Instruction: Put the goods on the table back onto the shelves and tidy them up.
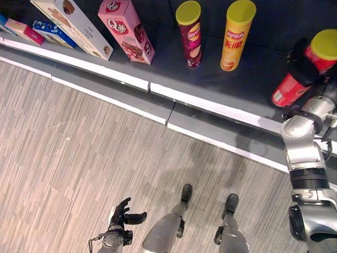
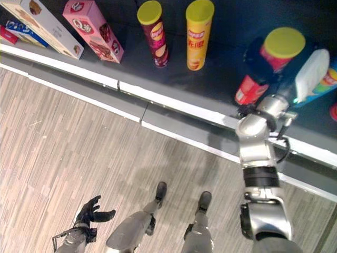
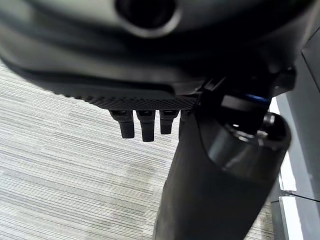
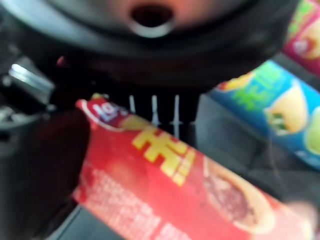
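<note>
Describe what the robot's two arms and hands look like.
Both arms are silver-grey metal built of rounded segments, with black bands at the joints. Each ends in a dark hand: the left hand is black all over, and the right hand is dark with a white cover on its back.

The dark shelf (image 1: 174,79) carries boxes (image 1: 125,29) and upright crisp cans (image 1: 189,32).

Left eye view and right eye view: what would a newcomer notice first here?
First the red can with a yellow lid, tilted and held by the right robot hand above the dark shelf. Next, the maroon can and yellow can standing upright side by side on that shelf. The left robot hand hangs open over the wood floor.
</note>
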`<state>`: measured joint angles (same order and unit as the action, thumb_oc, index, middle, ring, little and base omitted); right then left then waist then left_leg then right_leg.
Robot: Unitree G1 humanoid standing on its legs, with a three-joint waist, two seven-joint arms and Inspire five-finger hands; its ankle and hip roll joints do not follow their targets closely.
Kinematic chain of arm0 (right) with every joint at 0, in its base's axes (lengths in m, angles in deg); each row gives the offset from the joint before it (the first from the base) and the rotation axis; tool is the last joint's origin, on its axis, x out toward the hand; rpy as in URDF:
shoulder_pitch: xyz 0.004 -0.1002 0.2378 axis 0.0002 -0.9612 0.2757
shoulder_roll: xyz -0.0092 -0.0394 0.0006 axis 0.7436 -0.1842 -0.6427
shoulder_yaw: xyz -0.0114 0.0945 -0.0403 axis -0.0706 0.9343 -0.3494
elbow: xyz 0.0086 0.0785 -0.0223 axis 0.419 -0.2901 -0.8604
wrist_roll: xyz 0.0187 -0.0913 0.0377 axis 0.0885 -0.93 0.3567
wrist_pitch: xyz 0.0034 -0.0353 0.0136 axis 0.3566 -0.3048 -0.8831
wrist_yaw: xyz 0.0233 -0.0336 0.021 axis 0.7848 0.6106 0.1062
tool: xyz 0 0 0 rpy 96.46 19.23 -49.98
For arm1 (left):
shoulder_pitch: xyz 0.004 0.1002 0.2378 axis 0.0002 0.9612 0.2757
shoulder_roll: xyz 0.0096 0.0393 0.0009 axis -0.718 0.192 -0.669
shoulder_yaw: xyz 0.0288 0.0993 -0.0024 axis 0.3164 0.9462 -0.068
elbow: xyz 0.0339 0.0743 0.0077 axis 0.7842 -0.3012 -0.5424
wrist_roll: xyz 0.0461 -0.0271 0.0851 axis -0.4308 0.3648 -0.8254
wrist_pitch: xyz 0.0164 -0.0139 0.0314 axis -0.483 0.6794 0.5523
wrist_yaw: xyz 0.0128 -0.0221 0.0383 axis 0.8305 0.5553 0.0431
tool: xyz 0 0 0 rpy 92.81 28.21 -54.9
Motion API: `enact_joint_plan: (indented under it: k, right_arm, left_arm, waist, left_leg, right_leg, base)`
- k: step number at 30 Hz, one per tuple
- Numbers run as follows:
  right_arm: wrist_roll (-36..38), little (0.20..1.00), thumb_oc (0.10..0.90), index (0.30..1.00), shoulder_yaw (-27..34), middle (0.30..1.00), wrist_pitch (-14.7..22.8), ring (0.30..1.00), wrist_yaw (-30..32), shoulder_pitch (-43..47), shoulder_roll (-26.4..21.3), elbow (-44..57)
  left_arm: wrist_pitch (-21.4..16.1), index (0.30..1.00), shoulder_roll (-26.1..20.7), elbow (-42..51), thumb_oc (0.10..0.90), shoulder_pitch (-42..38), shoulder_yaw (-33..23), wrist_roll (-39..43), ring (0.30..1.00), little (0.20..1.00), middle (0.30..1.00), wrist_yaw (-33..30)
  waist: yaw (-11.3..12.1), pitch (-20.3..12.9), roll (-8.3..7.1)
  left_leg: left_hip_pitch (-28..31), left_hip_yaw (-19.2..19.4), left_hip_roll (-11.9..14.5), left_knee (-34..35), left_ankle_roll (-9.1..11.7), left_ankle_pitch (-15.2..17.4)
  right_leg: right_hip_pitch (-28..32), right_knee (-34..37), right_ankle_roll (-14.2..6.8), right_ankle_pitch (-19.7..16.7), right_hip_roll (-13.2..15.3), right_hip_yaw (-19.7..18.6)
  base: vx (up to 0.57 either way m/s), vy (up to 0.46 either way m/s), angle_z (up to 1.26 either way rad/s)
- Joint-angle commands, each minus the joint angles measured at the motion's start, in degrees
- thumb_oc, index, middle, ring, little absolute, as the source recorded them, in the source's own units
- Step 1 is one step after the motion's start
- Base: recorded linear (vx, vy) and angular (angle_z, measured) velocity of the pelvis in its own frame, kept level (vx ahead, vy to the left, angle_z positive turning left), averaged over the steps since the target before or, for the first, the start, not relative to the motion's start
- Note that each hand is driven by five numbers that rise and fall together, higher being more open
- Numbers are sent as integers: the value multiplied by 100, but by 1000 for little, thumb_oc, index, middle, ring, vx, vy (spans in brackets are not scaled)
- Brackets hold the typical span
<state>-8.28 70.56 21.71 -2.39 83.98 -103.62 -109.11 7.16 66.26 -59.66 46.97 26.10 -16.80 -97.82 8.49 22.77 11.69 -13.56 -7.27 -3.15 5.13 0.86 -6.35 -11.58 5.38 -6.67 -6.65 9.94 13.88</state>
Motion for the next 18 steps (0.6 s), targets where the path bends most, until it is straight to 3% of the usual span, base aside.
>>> enact_joint_plan:
  k: [1,10,18]
  right_arm:
    - [-255,300,400,300,-114,300,493,300,402,634,-590,297]
    - [-3,300,400,300,-161,300,555,300,549,1010,-702,35]
    - [229,300,400,300,1,300,613,300,719,1150,-871,27]
  left_arm:
    - [-125,900,-586,-226,800,130,111,23,900,900,900,-103]
    - [-201,900,-630,-70,800,141,145,107,900,900,900,-147]
    - [-318,900,-681,206,800,154,69,355,900,900,900,-221]
  waist:
    - [36,-531,-354]
    - [116,-478,-272]
    - [195,-450,-104]
  left_leg:
    - [-178,186,178,-13,425,364]
    - [-366,175,136,-13,445,335]
    - [-572,88,52,-13,492,265]
  right_leg:
    - [-111,-58,-575,30,624,-257]
    - [-282,-47,-603,13,663,-273]
    - [-397,-52,-644,4,739,-208]
  base:
    - [0,0,0]
    - [0,0,0]
    - [13,-4,7]
